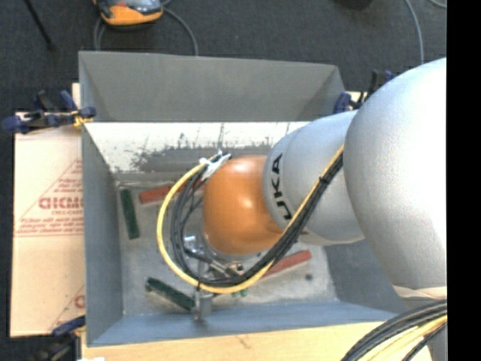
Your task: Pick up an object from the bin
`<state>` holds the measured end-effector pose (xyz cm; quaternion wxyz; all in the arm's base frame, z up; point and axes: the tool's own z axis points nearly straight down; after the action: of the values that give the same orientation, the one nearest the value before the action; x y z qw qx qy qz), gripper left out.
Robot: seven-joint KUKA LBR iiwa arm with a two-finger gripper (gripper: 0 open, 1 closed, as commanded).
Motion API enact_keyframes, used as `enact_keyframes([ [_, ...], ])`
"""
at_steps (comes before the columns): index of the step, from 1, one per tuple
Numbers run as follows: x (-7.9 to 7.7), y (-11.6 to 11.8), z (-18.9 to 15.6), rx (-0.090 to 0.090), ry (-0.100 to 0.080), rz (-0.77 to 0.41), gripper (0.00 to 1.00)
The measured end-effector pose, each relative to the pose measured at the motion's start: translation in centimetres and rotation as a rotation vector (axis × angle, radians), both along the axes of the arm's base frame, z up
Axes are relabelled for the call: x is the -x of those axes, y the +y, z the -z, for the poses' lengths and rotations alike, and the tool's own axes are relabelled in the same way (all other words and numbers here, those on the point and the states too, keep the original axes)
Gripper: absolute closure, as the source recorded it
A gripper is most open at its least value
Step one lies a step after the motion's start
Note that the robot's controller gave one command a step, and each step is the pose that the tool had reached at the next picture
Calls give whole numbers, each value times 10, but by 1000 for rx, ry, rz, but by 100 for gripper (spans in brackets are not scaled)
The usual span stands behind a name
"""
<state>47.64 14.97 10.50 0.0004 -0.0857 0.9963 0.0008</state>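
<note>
My gripper (200,305) reaches down below the orange wrist cover to the bin's front wall, left of centre. Its tip stands at the right end of a dark green flat bar (168,293) lying aslant on the floor at the front left. Whether it touches the bar I cannot tell. A small green piece (239,293) lies just to the right of the gripper. A red stick (291,262) lies aslant further right, partly hidden under the arm.
A green stick (129,215) lies along the left wall. A red piece (154,194) lies at the back left, partly hidden by the cable loop. The arm and its cables cover the middle and right of the bin.
</note>
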Motion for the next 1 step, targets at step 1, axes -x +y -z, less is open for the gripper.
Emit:
enact_keyframes([
  [1,0,0,0,0,0,1,0],
])
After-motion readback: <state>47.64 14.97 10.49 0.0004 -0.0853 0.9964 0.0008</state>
